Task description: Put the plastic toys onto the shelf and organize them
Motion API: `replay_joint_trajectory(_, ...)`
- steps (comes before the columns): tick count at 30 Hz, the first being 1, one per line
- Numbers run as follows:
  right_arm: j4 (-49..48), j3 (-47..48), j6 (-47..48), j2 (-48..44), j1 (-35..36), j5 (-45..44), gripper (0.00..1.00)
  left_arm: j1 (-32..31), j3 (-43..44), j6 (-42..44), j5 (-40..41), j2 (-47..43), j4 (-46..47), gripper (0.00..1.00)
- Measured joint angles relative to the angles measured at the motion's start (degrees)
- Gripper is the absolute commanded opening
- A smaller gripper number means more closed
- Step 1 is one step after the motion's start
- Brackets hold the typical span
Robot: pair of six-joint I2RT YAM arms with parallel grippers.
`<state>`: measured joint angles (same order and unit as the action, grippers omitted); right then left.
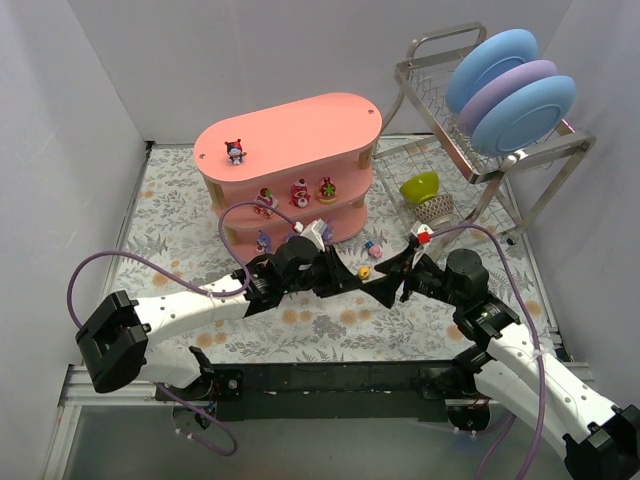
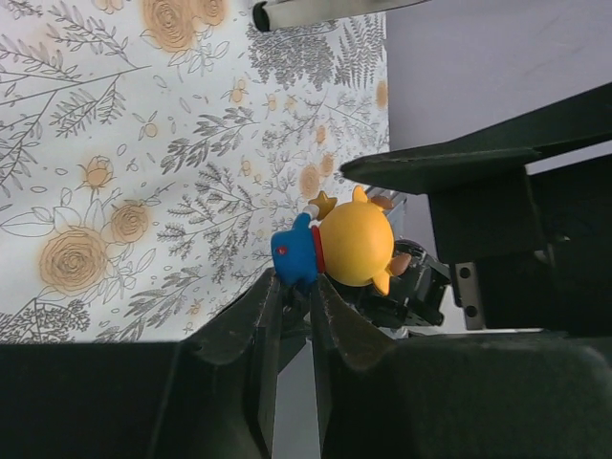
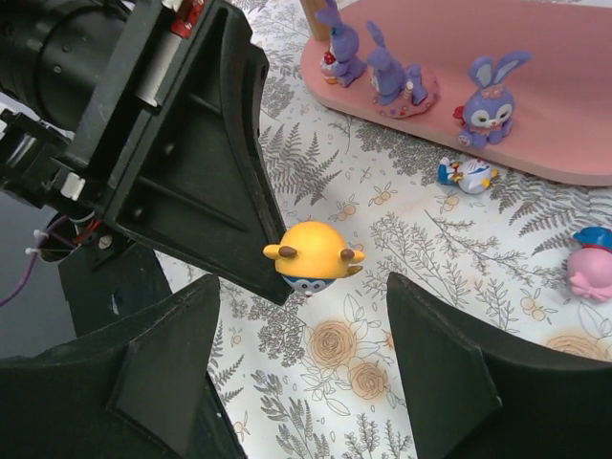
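Observation:
My left gripper (image 1: 352, 276) is shut on a yellow and blue toy and holds it above the mat. In the left wrist view its fingertips (image 2: 271, 287) pinch the toy's blue end (image 2: 295, 253). My right gripper (image 1: 388, 277) is open, its jaws facing the toy (image 3: 314, 252) from the other side and apart from it. The pink shelf (image 1: 290, 135) stands behind. It holds a dark figurine (image 1: 236, 152) on top, red ones (image 1: 298, 192) on the middle board and purple ones (image 3: 390, 76) on the bottom board.
Two loose toys lie on the mat by the shelf: a blue and white one (image 3: 466, 174) and a pink one with a blue hat (image 3: 592, 264). A wire dish rack (image 1: 450, 130) with blue and purple plates stands at the back right, with a green bowl (image 1: 420, 185) and a patterned bowl (image 1: 435, 209) beneath.

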<state>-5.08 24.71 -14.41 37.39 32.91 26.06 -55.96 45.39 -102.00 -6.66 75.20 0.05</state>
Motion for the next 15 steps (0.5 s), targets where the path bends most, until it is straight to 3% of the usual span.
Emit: replay_joint_trajectory(15,-8.04,-2.80,-4.09,1.25,0.00,2.21,0.74,0.17,-1.07,-1.90,-1.88,-1.18,4.55,0.00)
